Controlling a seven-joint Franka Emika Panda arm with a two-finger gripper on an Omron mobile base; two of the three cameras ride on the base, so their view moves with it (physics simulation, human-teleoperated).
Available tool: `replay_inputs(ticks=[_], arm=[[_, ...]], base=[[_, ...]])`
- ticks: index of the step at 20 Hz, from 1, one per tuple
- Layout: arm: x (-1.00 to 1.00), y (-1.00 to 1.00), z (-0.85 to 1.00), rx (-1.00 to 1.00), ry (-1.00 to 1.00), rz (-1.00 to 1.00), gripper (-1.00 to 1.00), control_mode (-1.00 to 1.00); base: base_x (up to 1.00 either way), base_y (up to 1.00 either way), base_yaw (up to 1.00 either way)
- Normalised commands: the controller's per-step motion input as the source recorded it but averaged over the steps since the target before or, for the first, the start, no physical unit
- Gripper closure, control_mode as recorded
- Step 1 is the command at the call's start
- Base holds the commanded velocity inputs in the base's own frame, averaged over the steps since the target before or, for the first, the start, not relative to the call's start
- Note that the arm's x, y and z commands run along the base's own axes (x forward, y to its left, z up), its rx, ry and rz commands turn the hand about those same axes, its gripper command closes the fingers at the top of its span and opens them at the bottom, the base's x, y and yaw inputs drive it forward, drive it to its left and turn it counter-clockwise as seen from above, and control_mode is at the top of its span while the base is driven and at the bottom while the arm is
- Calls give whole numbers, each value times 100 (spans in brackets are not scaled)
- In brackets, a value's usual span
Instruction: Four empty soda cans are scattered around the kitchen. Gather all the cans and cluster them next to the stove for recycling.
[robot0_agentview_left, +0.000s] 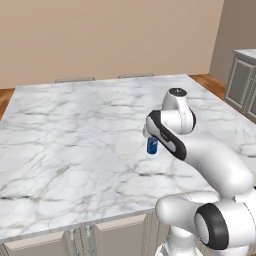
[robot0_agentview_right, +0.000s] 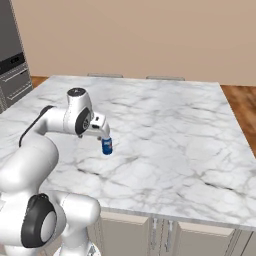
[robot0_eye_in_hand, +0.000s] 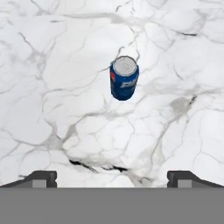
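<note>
- Kitchen: peach walls (robot0_agentview_left: 110, 35) and a wood floor (robot0_agentview_right: 242, 107) surround the work area. Grey-beige panelled cabinets (robot0_agentview_left: 241, 85) stand to the right of the tabletop in the left base view. A dark grey appliance column (robot0_agentview_right: 12, 60) stands beyond the tabletop's far left corner in the right base view.
- Tabletop (robot0_agentview_left: 75, 130): a wide island slab of white marble with grey veins. Panelled cabinet fronts (robot0_agentview_right: 150, 235) sit below its near edge. Two chair backs (robot0_agentview_left: 75, 79) show just past its far edge.
- Arm (robot0_agentview_left: 215, 165): white with dark joints. It rises from the near edge of the tabletop and bends forward over the marble, with the hand pointing down at the surface.
- Gripper (robot0_eye_in_hand: 112, 178): the jaws stand fully apart and hold nothing. The two dark fingertips (robot0_eye_in_hand: 41, 178) show at the bottom of the hand view, spread wide, with bare marble between them. The hand hangs above the tabletop, clear of its surface.
- Soda can (robot0_eye_in_hand: 124, 78): blue with a silvery top, upright on the tabletop, roughly midway across the slab and nearer its near edge. It stands alone on the marble. In the base views it (robot0_agentview_right: 106, 146) sits just below and beside the hand; whether the hand touches it cannot be determined from those views. In the hand view it stands apart from both fingertips, ahead of them.
</note>
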Motion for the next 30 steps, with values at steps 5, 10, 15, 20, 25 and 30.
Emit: replay_inputs(ticks=[5, 10, 15, 20, 25, 30], arm=[[11, 0, 16, 0, 8, -3, -100, -100], [18, -7, 0, 0, 6, -4, -100, -100], [30, 0, -9, 0, 1, -5, -100, -100], [34, -1, -20, 0, 3, -3, -100, -100], [32, -2, -27, 0, 2, -2, -100, -100], [32, 0, -20, 0, 5, -3, -100, -100]], base=[[0, 0, 0], [0, 0, 0], [0, 0, 0], [0, 0, 0], [0, 0, 0], [0, 0, 0]])
